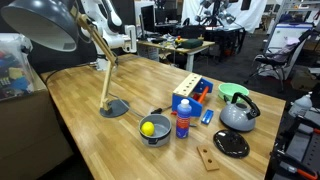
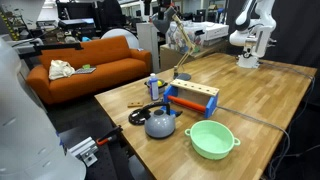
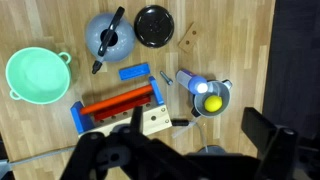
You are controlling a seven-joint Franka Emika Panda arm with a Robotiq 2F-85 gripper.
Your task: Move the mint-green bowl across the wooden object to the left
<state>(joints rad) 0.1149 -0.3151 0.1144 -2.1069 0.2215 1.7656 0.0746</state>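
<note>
Wooden counter carries everything. Desk lamp stands at one end. Pincer hangs at the far corner in an exterior view, well off the counter top. In wrist view its dark fingers come in from the bottom edge, jaws spread wide w/ nothing btw them.

Mint-green bowl sits upright on the counter near the front edge, empty, and well apart from the pincer. In wrist view it is at the far left, up and away from the fingers. Grey kettle is just beside the bowl, not touching.

Wooden object stands upright mid-counter, dark holes along its top, w/ a red-and-blue piece against it on the bowl's side. In wrist view the block is right above the fingers, so it lies btw pincer and bowl.

Black plate is next to the kettle. Metal bowl w/ a yellow ball is on the block's other side.
</note>
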